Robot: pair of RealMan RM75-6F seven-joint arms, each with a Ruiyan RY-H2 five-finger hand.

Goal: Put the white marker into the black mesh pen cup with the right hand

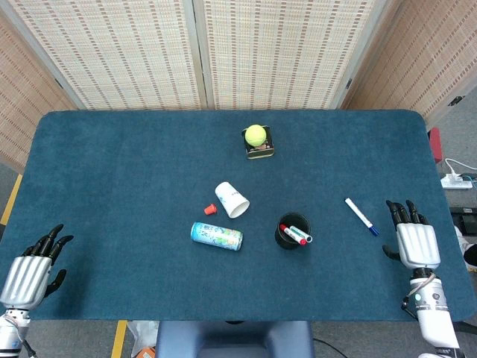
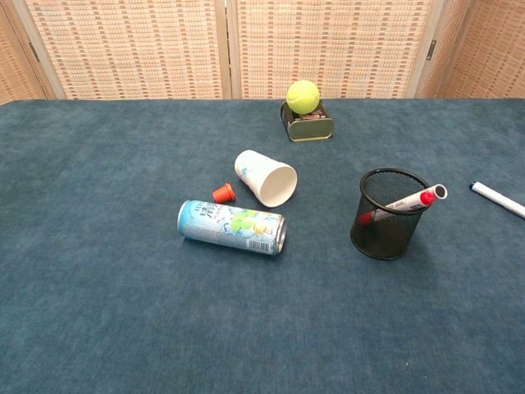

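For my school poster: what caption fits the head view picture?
White marker lies on the table beside the open right hand, near the black mesh pen cup.

Bare table (image 1: pixel 335 246) separates white marker (image 1: pixel 361 215) from black mesh pen cup (image 1: pixel 292 232), red-capped markers (image 1: pixel 297 235) crowding its mouth

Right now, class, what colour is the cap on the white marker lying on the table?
Blue. The white marker shows its cap best in the head view.

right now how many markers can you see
3: one white marker lying on the table just left of the right hand, and two red-capped markers standing in the pen cup. More could be hidden inside.
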